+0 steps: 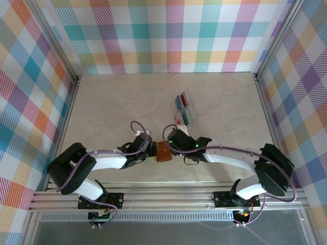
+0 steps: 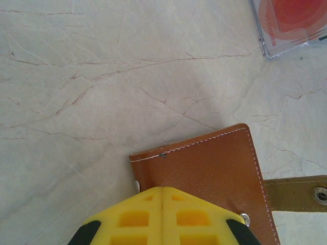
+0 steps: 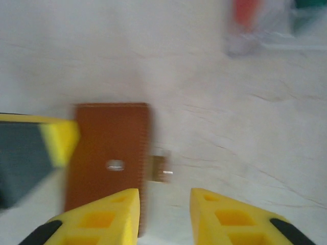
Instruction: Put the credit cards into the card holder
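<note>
The brown card holder [image 1: 163,151] lies shut on the table between my two grippers. In the left wrist view my left gripper [image 2: 162,190] is shut, its yellow fingertips together over the card holder [image 2: 204,163], whose snap tab [image 2: 301,193] sticks out to the right. My right gripper [image 3: 164,204] is open in a blurred view, one finger [image 3: 115,214] over the card holder's [image 3: 110,153] edge and the tab [image 3: 160,168] just ahead of the gap. Nothing is gripped between them. The credit cards [image 1: 183,104], red and teal, sit in a clear tray behind.
The clear plastic tray [image 1: 193,107] stands just behind the right gripper, its corner with a red card [image 2: 291,15] in the left wrist view. Checked walls close in the table on three sides. Bare tabletop stretches to the left and far back.
</note>
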Robot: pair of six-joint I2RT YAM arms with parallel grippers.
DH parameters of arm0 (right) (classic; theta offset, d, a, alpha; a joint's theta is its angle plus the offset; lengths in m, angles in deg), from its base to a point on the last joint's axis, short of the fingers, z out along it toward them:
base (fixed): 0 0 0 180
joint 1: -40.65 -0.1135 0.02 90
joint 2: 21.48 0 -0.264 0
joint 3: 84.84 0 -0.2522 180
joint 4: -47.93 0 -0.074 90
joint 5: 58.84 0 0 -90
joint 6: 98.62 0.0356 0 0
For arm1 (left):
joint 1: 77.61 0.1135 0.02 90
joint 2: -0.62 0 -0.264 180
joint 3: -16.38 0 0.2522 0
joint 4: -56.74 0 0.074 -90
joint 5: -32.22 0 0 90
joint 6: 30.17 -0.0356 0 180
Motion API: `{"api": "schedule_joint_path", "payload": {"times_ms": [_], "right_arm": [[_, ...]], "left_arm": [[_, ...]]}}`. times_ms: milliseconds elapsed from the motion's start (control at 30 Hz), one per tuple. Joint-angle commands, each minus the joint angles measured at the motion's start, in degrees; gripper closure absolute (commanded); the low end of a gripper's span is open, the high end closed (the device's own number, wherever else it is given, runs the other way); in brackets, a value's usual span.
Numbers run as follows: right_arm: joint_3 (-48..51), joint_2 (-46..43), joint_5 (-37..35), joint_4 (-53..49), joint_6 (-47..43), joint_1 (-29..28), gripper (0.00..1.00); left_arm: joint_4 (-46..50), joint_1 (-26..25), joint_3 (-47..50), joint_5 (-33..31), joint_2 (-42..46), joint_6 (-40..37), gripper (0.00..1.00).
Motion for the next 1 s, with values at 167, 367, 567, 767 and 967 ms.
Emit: {"api": "schedule_joint_path", "payload": {"times_ms": [167, 367, 567, 767, 967], "right_arm": [[-3.38, 4.28, 17.43, 6.63, -0.97, 1.78, 0.88], [-0.25, 10.74, 23.3, 12.95, 1.53, 7.54, 0.86], [3.52, 12.66, 23.49, 15.03, 2.83, 10.37, 0.69], [4.53, 13.97, 28.68, 18.2, 2.31, 10.94, 0.61], [4.43, 14.1, 31.6, 19.82, 2.3, 11.04, 0.63]], "left_arm": [[6.46, -1.22, 2.05, 0.58, -2.72, 0.35, 1.0], [6.38, -1.3, 2.11, 0.45, -2.97, 0.36, 1.0], [6.71, -1.31, 2.48, -0.19, -2.69, 0.32, 1.0], [6.08, -1.26, 2.82, -0.35, -3.77, 0.33, 1.0], [4.72, -1.37, 3.61, -0.41, -5.27, 0.79, 1.0]]}}
